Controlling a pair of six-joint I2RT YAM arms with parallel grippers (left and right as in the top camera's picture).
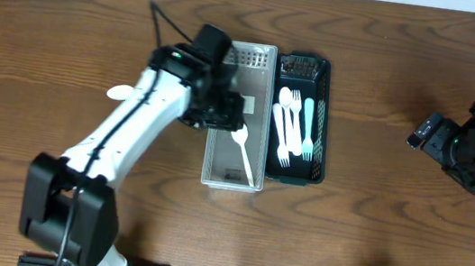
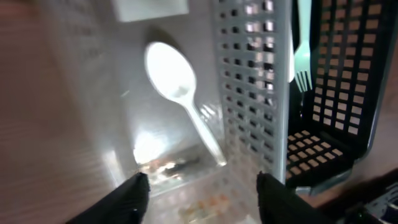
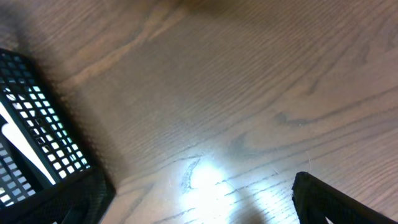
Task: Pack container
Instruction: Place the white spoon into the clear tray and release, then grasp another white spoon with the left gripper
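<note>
A clear grey container point(image 1: 212, 177) stands at the table's middle with one white spoon point(image 1: 244, 152) lying in it. A black perforated container point(image 1: 320, 152) sits against its right side and holds white forks, a spoon and a pale teal fork point(image 1: 308, 123). My left gripper point(image 1: 224, 115) hovers over the grey container's upper left, open and empty. In the left wrist view my open fingers point(image 2: 202, 199) are above the container floor, with the spoon point(image 2: 177, 87) ahead. My right gripper point(image 1: 425, 133) is open and empty over bare table point(image 3: 205, 208), far right of the black container point(image 3: 37, 149).
Another white spoon point(image 1: 120, 93) lies on the wood left of my left arm, partly hidden by it. The grey container's perforated wall point(image 2: 249, 93) and the black container point(image 2: 336, 112) stand to the right of my left fingers.
</note>
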